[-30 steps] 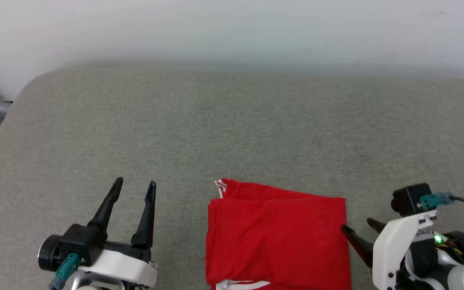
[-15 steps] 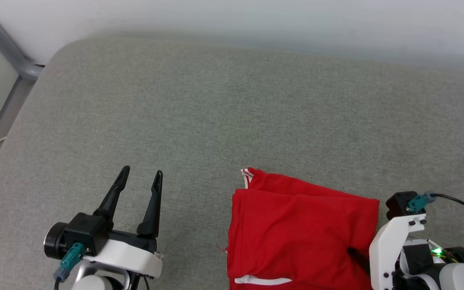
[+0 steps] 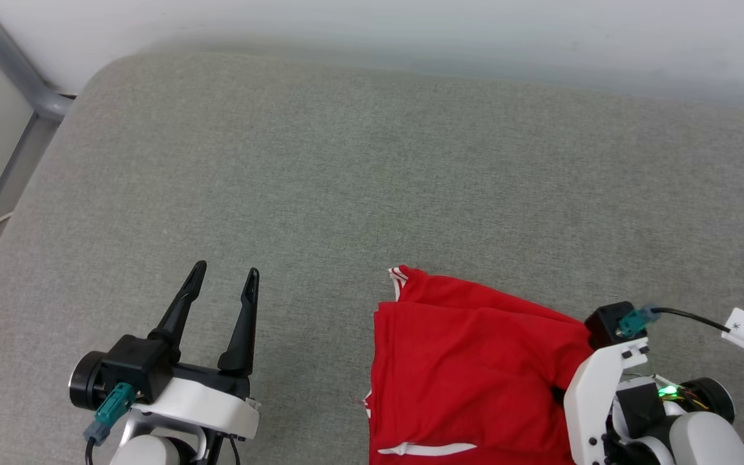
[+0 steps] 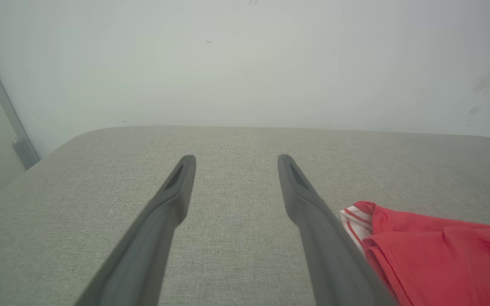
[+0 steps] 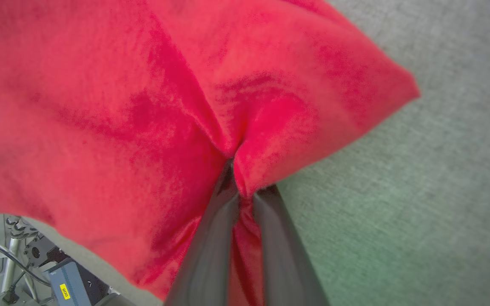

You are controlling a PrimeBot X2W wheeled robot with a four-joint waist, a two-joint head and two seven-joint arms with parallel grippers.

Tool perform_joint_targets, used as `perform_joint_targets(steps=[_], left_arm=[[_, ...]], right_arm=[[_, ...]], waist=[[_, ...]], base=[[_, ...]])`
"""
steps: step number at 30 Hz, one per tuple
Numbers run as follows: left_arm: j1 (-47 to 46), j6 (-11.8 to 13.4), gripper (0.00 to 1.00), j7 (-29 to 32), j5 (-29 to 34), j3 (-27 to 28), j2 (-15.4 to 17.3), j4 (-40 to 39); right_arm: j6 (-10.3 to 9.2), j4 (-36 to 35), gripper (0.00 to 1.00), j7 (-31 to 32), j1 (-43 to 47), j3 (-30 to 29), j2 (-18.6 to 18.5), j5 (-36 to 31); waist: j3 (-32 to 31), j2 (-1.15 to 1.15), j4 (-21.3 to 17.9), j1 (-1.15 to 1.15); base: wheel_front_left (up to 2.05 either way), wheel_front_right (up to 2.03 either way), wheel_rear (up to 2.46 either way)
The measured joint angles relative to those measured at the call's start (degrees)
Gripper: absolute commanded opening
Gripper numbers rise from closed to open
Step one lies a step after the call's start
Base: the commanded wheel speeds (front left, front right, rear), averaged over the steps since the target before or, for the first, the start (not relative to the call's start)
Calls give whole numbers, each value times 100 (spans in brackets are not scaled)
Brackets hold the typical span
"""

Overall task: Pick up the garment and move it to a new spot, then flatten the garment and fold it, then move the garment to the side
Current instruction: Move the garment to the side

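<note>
- The right gripper point(image 5: 240, 174) is pinched nearly closed on a bunched fold of the garment point(image 3: 469, 368).
- The left gripper point(image 3: 225, 271) stands wide and holds nothing, above the grey cushion point(image 3: 346, 161).
- The garment lies folded at the cushion's near right.
- The head view's bottom edge cuts off the garment's near edge, and cloth buries the right fingertips.

A folded red shirt point(image 3: 469, 368) lies at the near edge of the grey pad point(image 3: 346, 161), right of middle, with striped trim at its far left corner. The right hand point(image 3: 560, 394) meets its puckered right edge, fingers mostly hidden behind the white wrist. The left hand point(image 3: 225, 272) hangs spread over bare pad, apart to the shirt's left.
</note>
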Motion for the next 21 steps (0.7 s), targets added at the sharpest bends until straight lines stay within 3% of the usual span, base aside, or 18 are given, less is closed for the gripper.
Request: perform_joint_targets(steps=[7,21], left_arm=[[14,0,100,0,-12,-25,-8,11],[55,0,100,0,-1,-514,4,-94]], right_arm=[[5,-247,0,-342,-165,632,-541,-49],[2,-938,0,-635,-1028,1893,-3242,78]], waist=[[-164,0,-283,0],[-207,0,-1247,0]], base=[[0,0,0],[0,0,0]])
